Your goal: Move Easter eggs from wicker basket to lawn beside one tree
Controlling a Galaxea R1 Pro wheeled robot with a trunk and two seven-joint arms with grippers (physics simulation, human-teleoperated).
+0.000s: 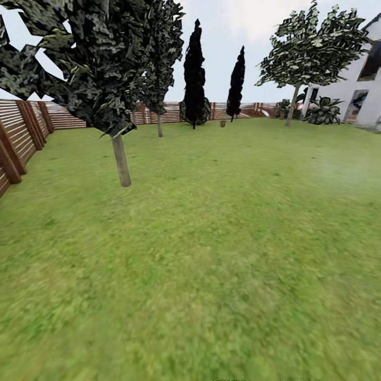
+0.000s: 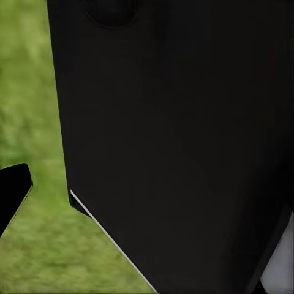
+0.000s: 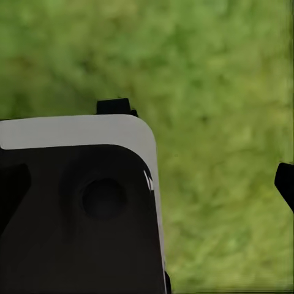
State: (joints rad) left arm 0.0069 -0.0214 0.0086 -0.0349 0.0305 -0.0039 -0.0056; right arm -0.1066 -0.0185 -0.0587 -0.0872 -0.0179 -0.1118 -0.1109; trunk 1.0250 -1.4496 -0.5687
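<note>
Head view, lawn [image 1: 211, 238] seen wide and mottled green, fence [image 1: 21, 132] at left, tree [image 1: 121, 164] nearest with thin trunk, small brown object [image 1: 223, 123] far off, unclear, end effector states not discernible

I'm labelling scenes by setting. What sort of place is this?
A fenced back garden: a wide lawn, a slatted wooden fence along the edge, several trees including a nearby tree, and a white house at one side.

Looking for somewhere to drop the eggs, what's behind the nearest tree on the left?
Behind the nearest tree stand a second tree and the slatted wooden fence. Its foliage hides part of the fence.
</note>
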